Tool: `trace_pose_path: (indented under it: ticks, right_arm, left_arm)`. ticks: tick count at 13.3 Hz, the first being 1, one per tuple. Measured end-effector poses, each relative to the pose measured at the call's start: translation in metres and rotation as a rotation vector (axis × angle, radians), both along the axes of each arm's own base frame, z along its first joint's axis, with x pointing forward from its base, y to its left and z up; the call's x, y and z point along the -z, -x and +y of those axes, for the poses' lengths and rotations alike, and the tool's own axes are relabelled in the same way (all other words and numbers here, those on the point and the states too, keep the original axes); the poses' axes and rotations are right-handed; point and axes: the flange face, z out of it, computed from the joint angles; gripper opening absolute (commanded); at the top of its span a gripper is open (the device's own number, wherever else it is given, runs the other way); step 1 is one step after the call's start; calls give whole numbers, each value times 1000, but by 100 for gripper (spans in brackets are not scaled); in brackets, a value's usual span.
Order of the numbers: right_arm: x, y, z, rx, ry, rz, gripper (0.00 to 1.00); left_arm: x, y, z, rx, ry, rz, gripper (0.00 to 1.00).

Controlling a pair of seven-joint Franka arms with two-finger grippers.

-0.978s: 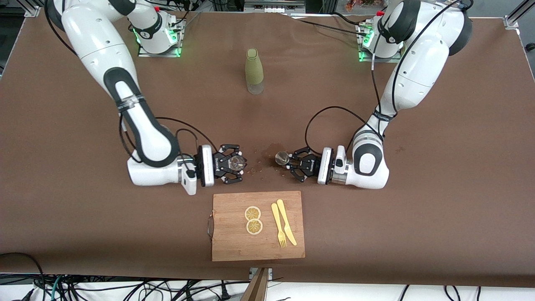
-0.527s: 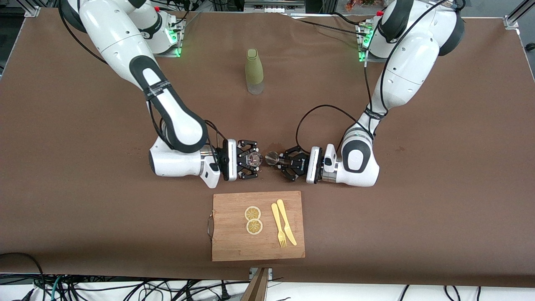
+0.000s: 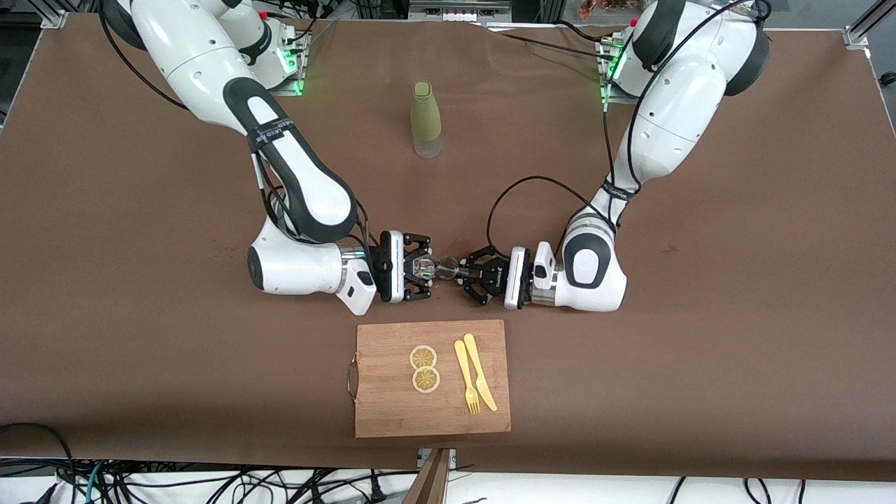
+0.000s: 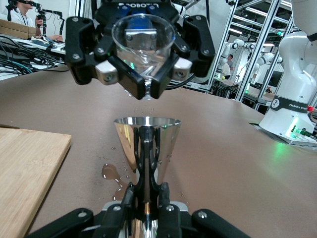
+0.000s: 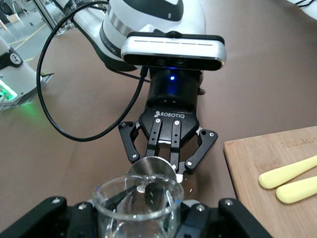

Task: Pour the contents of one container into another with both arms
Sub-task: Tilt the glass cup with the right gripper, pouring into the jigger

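Silver hourglass metal jigger (image 3: 448,265) clamped in left hand (image 3: 463,274), clear round-rimmed shot glass (image 3: 423,267) clamped in right hand (image 3: 425,268), rims almost meeting, over brown worktop (image 3: 735,336), wooden cutting board (image 3: 392,413) at 6 o'clock.

The silver jigger (image 3: 449,265), hourglass-shaped with a polished mirror finish, is held upright at its narrow waist, its open upper cone (image 4: 147,140) facing up and a small wet patch seen on the brown table beneath. The clear shot glass (image 3: 423,266) is held with its round rim uppermost at about 9 o'clock from the jigger in the front view, the two rims almost touching. Seen from the left wrist, the glass (image 4: 143,42) is raised higher than the jigger, and from the right wrist its rim (image 5: 137,200) overlaps the jigger's round mouth (image 5: 152,171).
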Motion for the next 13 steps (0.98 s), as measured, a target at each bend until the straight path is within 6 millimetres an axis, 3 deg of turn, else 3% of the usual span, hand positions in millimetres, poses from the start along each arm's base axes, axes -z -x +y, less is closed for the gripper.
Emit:
trace_pose_path:
  ticks: [13]
  right_arm:
    - [-1,2,5,-28,126,-31,3]
  left_arm:
    - [0,0,-2,-1,-2,2,0]
